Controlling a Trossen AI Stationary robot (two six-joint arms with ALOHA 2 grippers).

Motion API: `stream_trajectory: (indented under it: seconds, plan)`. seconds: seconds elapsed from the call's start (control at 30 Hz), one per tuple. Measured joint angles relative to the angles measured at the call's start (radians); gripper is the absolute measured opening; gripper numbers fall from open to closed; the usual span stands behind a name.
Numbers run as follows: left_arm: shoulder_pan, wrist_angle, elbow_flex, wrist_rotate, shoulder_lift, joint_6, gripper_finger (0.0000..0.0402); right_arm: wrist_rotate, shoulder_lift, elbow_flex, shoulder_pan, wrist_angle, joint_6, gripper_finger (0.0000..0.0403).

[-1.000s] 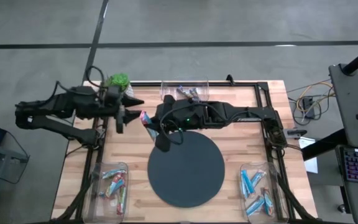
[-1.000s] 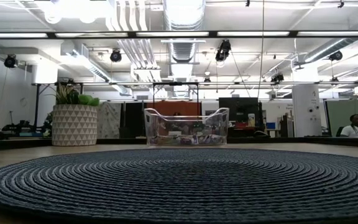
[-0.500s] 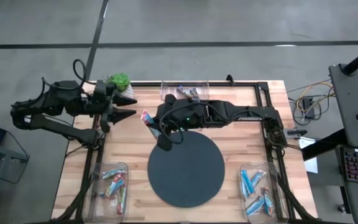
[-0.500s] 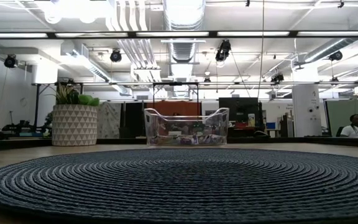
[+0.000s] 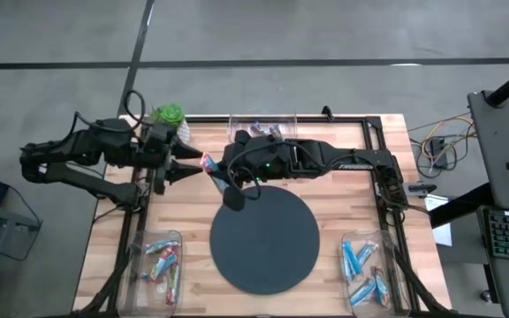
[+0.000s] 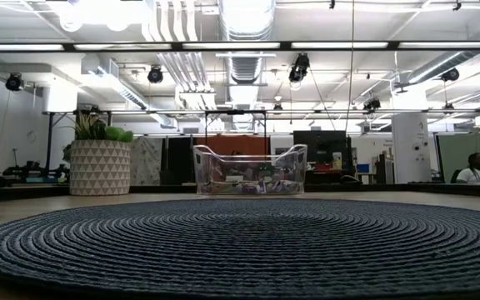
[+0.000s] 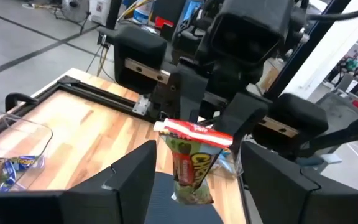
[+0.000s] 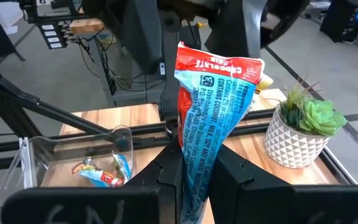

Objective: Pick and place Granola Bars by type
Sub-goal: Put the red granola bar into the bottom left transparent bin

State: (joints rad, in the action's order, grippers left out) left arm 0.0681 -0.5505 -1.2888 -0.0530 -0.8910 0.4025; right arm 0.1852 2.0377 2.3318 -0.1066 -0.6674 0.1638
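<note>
Granola bar [image 8: 207, 112] stands upright, pinched by its lower end in the right gripper [image 5: 216, 177] at the mat's [image 5: 264, 238] eleven o'clock, seemingly offered for handover. Left gripper [image 5: 189, 162] gapes, its fingers [image 7: 129, 180] flanking the bar without touching.

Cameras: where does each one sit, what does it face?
High: overhead, straight down on table; both arms visible.
Low: table-top height, across round mat toward far bin; no arm.
Left wrist: faces right end effector.
Right wrist: faces left end effector.
Both wrist views share the held granola bar.
</note>
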Motion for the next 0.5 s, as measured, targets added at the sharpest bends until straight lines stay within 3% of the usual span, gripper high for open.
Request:
stream_trajectory:
  seconds: [0.5]
  plan:
    - [0.000, 0.006, 0.000, 0.006, -0.040, -0.014, 0.0218, -0.004, 0.000, 0.000, 0.000, 0.048, 0.000, 0.0043]
